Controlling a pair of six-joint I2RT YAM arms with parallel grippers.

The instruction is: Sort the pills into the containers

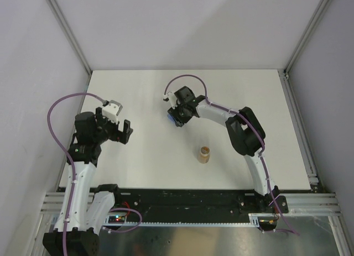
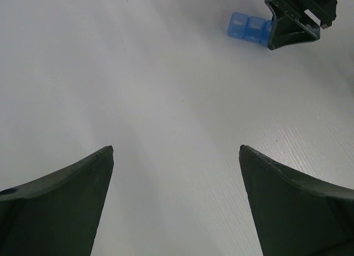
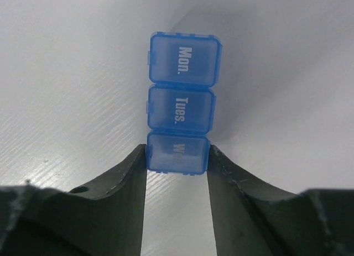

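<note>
The containers are three lidded compartments of a light-blue pill box (image 3: 180, 104) marked Mon., Tues. and Wed., all lids down. It lies flat on the white table. My right gripper (image 3: 177, 156) is shut on the Wed. end, one finger against each side. From above, the box (image 1: 175, 122) shows only as a blue edge under that gripper (image 1: 178, 119), in the middle of the table. My left gripper (image 2: 176, 151) hangs open over bare table at the left, nothing between its fingers; its view has the box (image 2: 248, 29) far ahead. No pills are in view.
A small amber-brown bottle (image 1: 205, 153) stands upright on the table, nearer the front than the box and left of the right arm's elbow. Grey walls and metal rails bound the white table (image 1: 138, 90).
</note>
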